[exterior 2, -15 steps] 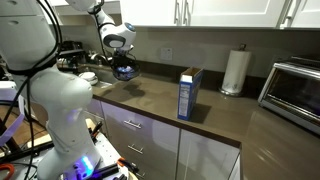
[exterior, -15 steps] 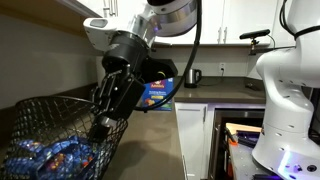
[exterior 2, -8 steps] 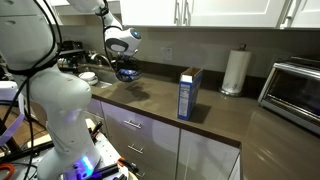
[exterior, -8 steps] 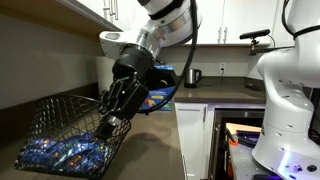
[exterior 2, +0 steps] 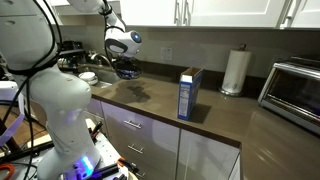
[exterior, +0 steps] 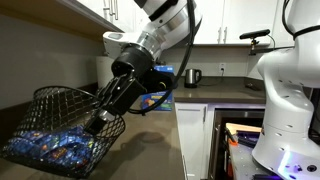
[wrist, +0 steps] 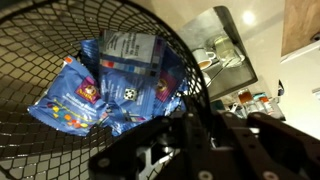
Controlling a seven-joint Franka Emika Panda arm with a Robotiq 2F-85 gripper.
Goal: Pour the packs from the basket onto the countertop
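packs [wrist: 120, 85]: light, crinkly, slippery foil, heaped in the low side of the basket.
basket [exterior: 50, 110]: stiff, light wire mesh, tilted above the worktop; the solid rim looks the firmest hold.
fingers [exterior: 104, 118]: clamped on the basket rim.
worktop [exterior: 150, 150]: smooth; packs will likely slide on landing.
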